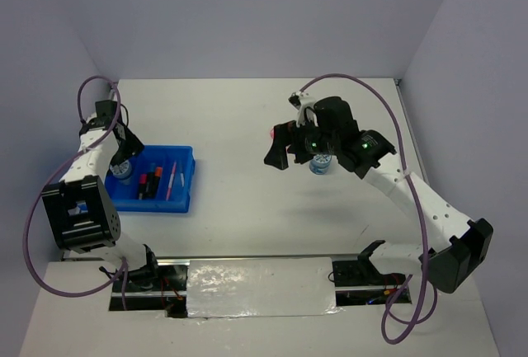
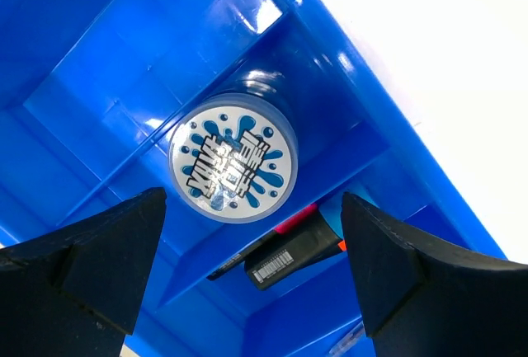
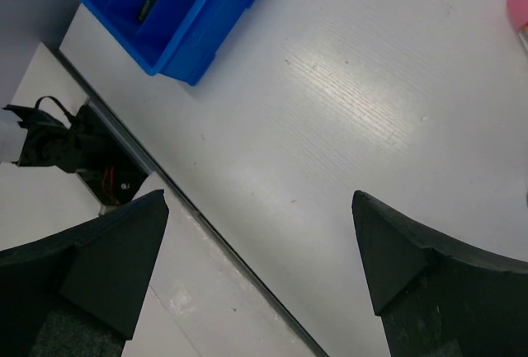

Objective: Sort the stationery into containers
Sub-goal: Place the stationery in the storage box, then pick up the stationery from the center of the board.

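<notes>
Item 1. Blue tray: rectangular, shallow, four long compartments, on the left part of the white table

Item 2. First tub: round, white face with blue splash print, standing upright in the tray's second compartment from the left, touching neither finger

Item 3. Highlighters: black bodies, pink, blue and orange caps, lying lengthwise in the third compartment from the left. The left wrist view shows one with a blue cap and a barcode label, just across the divider from the first tub

Item 4. Pink pen: thin, lying along the rightmost compartment

Item 5. Second tub: blue and white, on the bare table well to the right of the tray, partly hidden under the right arm

Item 6. Pink case: only a small part shows, on the table beside the right arm's wrist; it sits at the far right edge of the right wrist view

Item 7. Left gripper: above the tray's second compartment from the left, fingers spread wide on either side of the first tub, holding nothing

Item 8. Right gripper: raised over the bare table, fingers spread wide, nothing between them; the tray's corner shows at the upper left of its view
</notes>
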Motion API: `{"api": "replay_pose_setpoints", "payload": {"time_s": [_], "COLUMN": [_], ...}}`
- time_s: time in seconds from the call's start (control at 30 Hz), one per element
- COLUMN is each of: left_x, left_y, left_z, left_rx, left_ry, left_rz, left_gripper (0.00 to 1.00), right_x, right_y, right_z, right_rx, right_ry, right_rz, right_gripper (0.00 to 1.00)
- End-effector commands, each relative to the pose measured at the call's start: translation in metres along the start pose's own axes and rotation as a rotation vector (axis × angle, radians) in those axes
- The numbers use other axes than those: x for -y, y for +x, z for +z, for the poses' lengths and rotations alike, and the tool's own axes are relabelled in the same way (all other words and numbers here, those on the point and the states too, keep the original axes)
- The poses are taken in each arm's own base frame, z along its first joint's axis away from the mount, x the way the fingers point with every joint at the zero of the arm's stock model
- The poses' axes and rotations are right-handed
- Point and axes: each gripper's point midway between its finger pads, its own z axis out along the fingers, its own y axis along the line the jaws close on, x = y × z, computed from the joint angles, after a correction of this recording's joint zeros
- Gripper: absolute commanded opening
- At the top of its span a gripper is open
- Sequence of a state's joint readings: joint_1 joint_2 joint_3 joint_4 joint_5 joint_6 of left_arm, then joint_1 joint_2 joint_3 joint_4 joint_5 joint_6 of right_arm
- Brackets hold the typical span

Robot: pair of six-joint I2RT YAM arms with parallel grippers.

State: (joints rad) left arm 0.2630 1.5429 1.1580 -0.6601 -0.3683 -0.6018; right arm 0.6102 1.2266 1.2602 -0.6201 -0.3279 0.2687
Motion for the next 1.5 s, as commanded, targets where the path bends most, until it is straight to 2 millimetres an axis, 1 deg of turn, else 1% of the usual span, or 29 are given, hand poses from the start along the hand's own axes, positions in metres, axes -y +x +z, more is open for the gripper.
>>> {"api": "replay_pose_setpoints", "payload": {"time_s": [0.0, 0.1, 0.13, 0.17, 0.2, 0.23, 0.3, 0.33, 0.43, 0.47, 0.5, 0.53, 0.57, 0.6, 0.63, 0.7, 0.73, 0.77, 0.8, 0.83, 0.87, 0.9, 0.93, 0.97, 1.0, 1.13, 1.33, 1.4, 1.47], "left_x": [0.009, 0.011, 0.015, 0.020, 0.026, 0.037, 0.059, 0.078, 0.112, 0.141, 0.160, 0.184, 0.201, 0.214, 0.239, 0.268, 0.291, 0.306, 0.318, 0.341, 0.353, 0.364, 0.383, 0.392, 0.402, 0.434, 0.447, 0.450, 0.453], "left_y": [-0.033, -0.047, -0.054, -0.058, -0.067, -0.067, -0.071, -0.067, -0.049, -0.025, -0.016, 0.011, 0.016, 0.027, 0.052, 0.074, 0.098, 0.111, 0.123, 0.149, 0.160, 0.172, 0.199, 0.211, 0.228, 0.276, 0.327, 0.337, 0.347], "left_z": [-0.022, -0.039, -0.050, -0.058, -0.074, -0.085, -0.114, -0.134, -0.157, -0.175, -0.184, -0.203, -0.211, -0.219, -0.232, -0.246, -0.254, -0.262, -0.266, -0.276, -0.279, -0.284, -0.288, -0.291, -0.300, -0.297, -0.292, -0.294, -0.281], "left_rx": [0.100, 0.132, 0.143, 0.151, 0.180, 0.179, 0.225, 0.237, 0.219, 0.184, 0.169, 0.157, 0.180, 0.181, 0.155, 0.148, 0.129, 0.120, 0.112, 0.110, 0.115, 0.123, 0.112, 0.113, 0.124, 0.166, 0.136, 0.159, 0.152], "left_ry": [0.056, 0.083, 0.113, 0.144, 0.197, 0.266, 0.364, 0.414, 0.497, 0.601, 0.651, 0.714, 0.733, 0.753, 0.811, 0.882, 0.922, 0.964, 0.980, 1.018, 1.032, 1.056, 1.096, 1.116, 1.162, 1.218, 1.293, 1.302, 1.271], "left_rz": [-0.015, -0.022, -0.028, -0.022, -0.026, -0.015, 0.029, 0.084, 0.194, 0.288, 0.333, 0.419, 0.445, 0.477, 0.535, 0.580, 0.631, 0.654, 0.679, 0.743, 0.770, 0.810, 0.862, 0.882, 0.927, 1.028, 1.105, 1.119, 1.137], "left_gripper": [0.99, 0.99, 0.99, 0.99, 0.99, 0.99, 0.99, 0.99, 0.99, 0.99, 0.99, 0.99, 0.99, 0.99, 0.99, 0.99, 0.99, 0.99, 0.99, 0.99, 0.99, 0.99, 0.99, 0.99, 0.99, 0.99, 0.99, 0.99, 0.99], "right_x": [0.014, 0.045, 0.078, 0.094, 0.106, 0.134, 0.157, 0.170, 0.187, 0.197, 0.202, 0.206, 0.209, 0.206, 0.213, 0.210, 0.210, 0.204, 0.200, 0.197, 0.187, 0.182, 0.177, 0.167, 0.160, 0.138, 0.123, 0.121, 0.118], "right_y": [-0.009, -0.006, 0.000, 0.005, 0.010, 0.017, 0.027, 0.030, 0.032, 0.028, 0.029, 0.023, 0.023, 0.018, 0.020, 0.026, 0.030, 0.031, 0.033, 0.035, 0.035, 0.034, 0.033, 0.029, 0.026, 0.021, 0.027, 0.030, 0.031], "right_z": [0.004, 0.004, 0.000, -0.003, -0.004, -0.009, -0.013, -0.012, -0.007, -0.012, -0.018, -0.026, -0.032, -0.046, -0.057, -0.090, -0.099, -0.122, -0.135, -0.144, -0.165, -0.175, -0.183, -0.199, -0.204, -0.220, -0.211, -0.207, -0.203], "right_rx": [0.049, 0.060, 0.050, 0.038, 0.028, 0.016, 0.003, -0.007, -0.025, -0.011, 0.005, 0.047, 0.090, 0.148, 0.200, 0.264, 0.304, 0.367, 0.399, 0.443, 0.506, 0.547, 0.585, 0.655, 0.680, 0.690, 0.609, 0.599, 0.584], "right_ry": [0.033, 0.181, 0.326, 0.401, 0.451, 0.570, 0.670, 0.705, 0.772, 0.831, 0.876, 0.903, 0.924, 0.931, 0.981, 1.048, 1.068, 1.094, 1.110, 1.115, 1.105, 1.093, 1.078, 1.038, 1.004, 0.922, 0.830, 0.807, 0.777], "right_rz": [0.029, 0.102, 0.176, 0.218, 0.259, 0.295, 0.332, 0.332, 0.326, 0.326, 0.361, 0.378, 0.425, 0.454, 0.523, 0.592, 0.639, 0.657, 0.678, 0.713, 0.723, 0.734, 0.746, 0.747, 0.742, 0.700, 0.627, 0.612, 0.592], "right_gripper": [1.00, 1.00, 1.00, 1.00, 1.00, 1.00, 1.00, 1.00, 1.00, 1.00, 1.00, 1.00, 1.00, 1.00, 1.00, 1.00, 1.00, 1.00, 1.00, 1.00, 1.00, 1.00, 1.00, 1.00, 1.00, 1.00, 1.00, 1.00, 1.00]}}
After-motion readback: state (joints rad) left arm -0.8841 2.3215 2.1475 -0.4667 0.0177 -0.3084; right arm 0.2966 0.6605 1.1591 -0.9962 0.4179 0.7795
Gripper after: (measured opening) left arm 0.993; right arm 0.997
